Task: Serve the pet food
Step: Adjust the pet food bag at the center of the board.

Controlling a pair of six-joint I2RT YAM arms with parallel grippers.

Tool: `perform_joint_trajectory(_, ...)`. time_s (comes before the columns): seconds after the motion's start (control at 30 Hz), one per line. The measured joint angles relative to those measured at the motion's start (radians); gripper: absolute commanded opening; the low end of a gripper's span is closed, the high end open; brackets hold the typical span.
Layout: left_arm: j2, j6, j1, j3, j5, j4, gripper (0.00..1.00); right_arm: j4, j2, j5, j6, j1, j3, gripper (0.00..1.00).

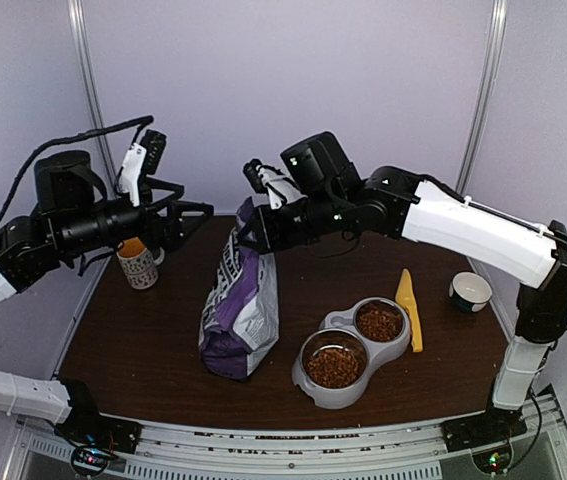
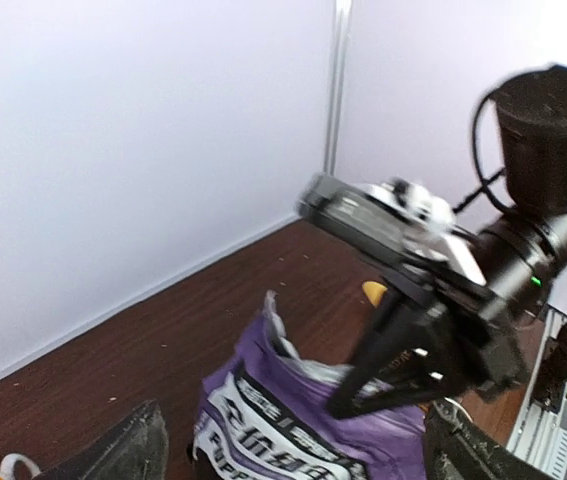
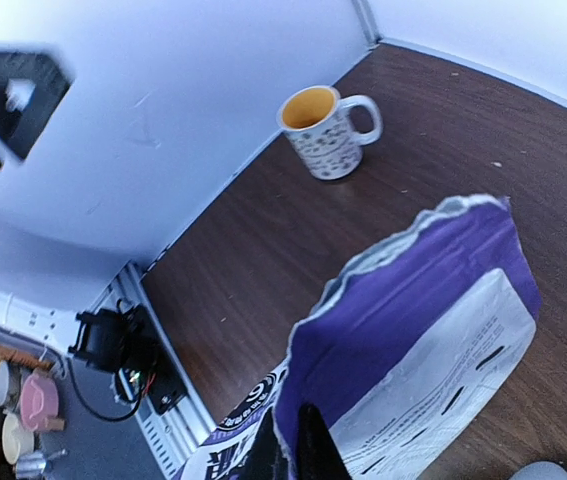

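Cut-offs and blur, mostly in the two wrist views.
Left fingers (image 2: 123, 450) show only as dark stubs at the frame's bottom edge. Between them the bag (image 2: 303, 430) is cropped low, its print half readable. Ahead of them the right arm's wrist (image 2: 413, 250) is blurred. Mug (image 2: 8, 468) is a sliver beside one stub. Right fingers (image 3: 311, 455) are clipped to tips at the bag's torn rim, and the left arm (image 3: 3, 90) beyond is a blur. Pet food (image 1: 335, 365) pellets are too small to tell apart.
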Motion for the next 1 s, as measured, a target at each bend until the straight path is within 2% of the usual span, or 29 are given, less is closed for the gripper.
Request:
perform_joint_trajectory(0.17,-0.084,0.010,0.138,0.000,0.052,-0.060,0.95,-0.037,0.010,-0.118,-0.086,0.068,0.040,0.00)
perform_joint_trajectory(0.37,-0.108,0.040,0.255,-0.030,0.274,-0.085,0.98,-0.093,0.006,-0.253,-0.179,0.078,0.040,0.00)
perform_joint_trajectory(0.6,-0.112,0.135,0.268,-0.101,0.641,-0.079,0.98,-0.175,-0.028,-0.404,-0.266,0.088,0.012,0.00)
perform_joint_trajectory(1.0,0.023,0.197,0.268,-0.164,0.937,-0.064,0.96,-0.210,-0.079,-0.522,-0.318,0.087,-0.028,0.00)
